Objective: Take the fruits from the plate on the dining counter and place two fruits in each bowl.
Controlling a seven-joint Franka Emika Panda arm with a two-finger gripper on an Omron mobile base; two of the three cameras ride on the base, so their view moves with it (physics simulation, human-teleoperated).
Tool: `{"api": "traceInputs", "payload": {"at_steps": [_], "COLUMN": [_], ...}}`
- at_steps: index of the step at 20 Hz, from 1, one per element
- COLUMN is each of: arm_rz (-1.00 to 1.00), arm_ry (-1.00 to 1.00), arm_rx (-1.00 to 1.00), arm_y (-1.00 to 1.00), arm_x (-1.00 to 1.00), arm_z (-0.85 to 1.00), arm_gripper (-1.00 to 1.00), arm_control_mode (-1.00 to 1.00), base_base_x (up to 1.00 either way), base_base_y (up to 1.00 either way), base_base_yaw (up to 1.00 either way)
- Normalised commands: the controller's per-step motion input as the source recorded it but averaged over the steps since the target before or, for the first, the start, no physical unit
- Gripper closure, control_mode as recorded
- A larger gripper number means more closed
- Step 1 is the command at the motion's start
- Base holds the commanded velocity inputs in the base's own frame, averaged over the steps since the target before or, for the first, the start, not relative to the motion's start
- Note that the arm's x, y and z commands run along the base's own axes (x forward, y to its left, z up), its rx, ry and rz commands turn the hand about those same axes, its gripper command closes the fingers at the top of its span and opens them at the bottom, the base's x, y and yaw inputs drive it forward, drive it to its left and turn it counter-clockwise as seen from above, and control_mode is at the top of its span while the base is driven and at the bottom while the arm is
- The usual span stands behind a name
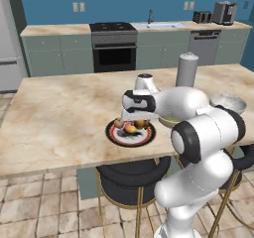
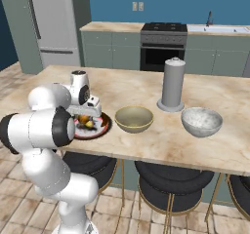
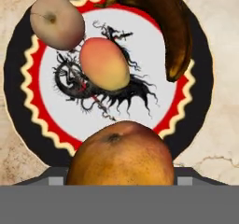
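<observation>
I am looking along the pincer point(image 3: 120, 183) at the plate point(image 3: 16, 101), which is sitting on the tabletop point(image 1: 59, 118) near its front edge, and I cannot tell whether the fingers are clamping the yellow-orange fruit point(image 3: 120, 155) that is lying right at them. The peach-pink fruit point(image 3: 104, 63) is resting on the plate's centre, touching the reddish-brown fruit point(image 3: 57, 21), with the dark brown fruit point(image 3: 172, 29) curving along the rim. The olive-yellow bowl point(image 2: 134, 118) and the speckled bowl point(image 2: 201, 121) are standing beside the plate, both holding nothing.
</observation>
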Motion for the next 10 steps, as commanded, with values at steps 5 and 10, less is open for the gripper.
{"api": "traceInputs", "payload": {"at_steps": [5, 10], "arm_rz": [-0.05, -0.07], "arm_ry": [0.0, 0.0], "arm_rx": [0.0, 0.0], "arm_y": [-0.82, -0.98], "arm_x": [0.13, 0.35], "arm_z": [0.64, 0.15], "arm_gripper": [1.0, 1.0], "arm_control_mode": [-1.0, -1.0], "base_base_x": [0.0, 0.0], "base_base_y": [0.0, 0.0], "base_base_yaw": [0.0, 0.0]}}
